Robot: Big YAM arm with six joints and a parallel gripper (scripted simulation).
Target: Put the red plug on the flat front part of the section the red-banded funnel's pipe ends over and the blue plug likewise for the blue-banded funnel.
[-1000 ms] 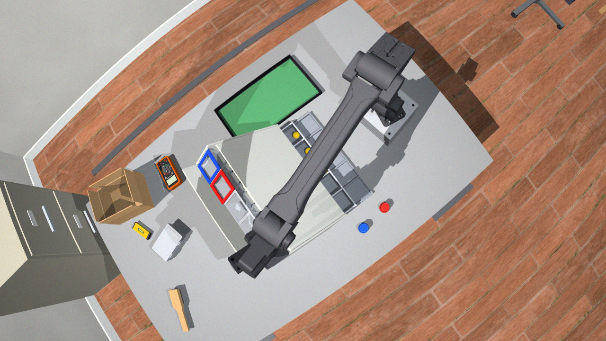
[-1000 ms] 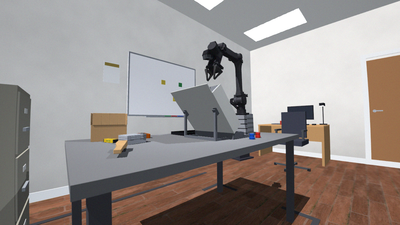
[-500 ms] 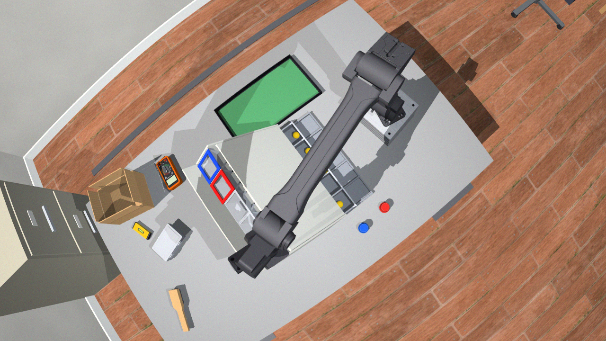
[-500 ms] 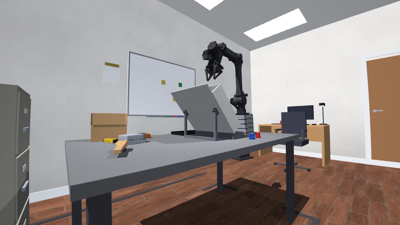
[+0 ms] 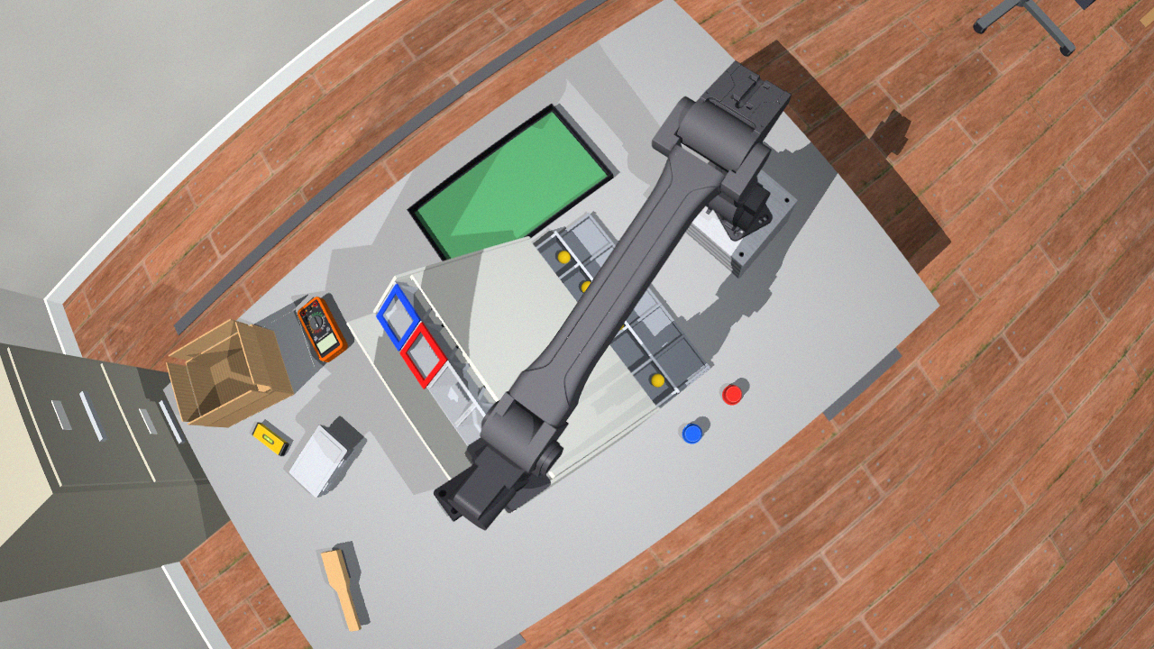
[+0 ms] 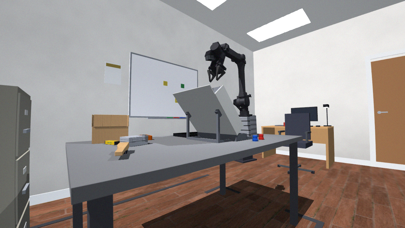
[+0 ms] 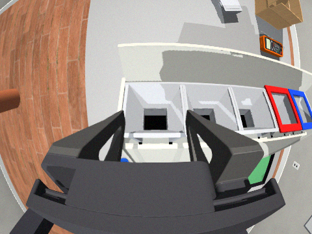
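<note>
My gripper point(image 7: 155, 116) is open and empty. It hangs close above the plain end funnel point(image 7: 155, 119) of the funnel row, at the top of the tilted grey cover point(image 5: 499, 323); it also shows in the side view point(image 6: 216, 75). The red-banded funnel point(image 5: 423, 354) and the blue-banded funnel point(image 5: 398, 316) sit at the other end of the row, and show in the wrist view as red point(image 7: 282, 112) and blue point(image 7: 303, 108). The red plug point(image 5: 731, 394) and the blue plug point(image 5: 692, 433) stand on the table beside the sections. Yellow marbles lie in three sections point(image 5: 563, 256) point(image 5: 584, 286) point(image 5: 657, 379).
A black-framed green panel point(image 5: 512, 181) lies behind the cover. A multimeter point(image 5: 323, 326), an open cardboard box point(image 5: 227, 372), a small yellow level point(image 5: 270, 436), a white box point(image 5: 318, 460) and a wooden block point(image 5: 343, 587) lie on the table's far side. A filing cabinet point(image 5: 80, 452) stands beyond.
</note>
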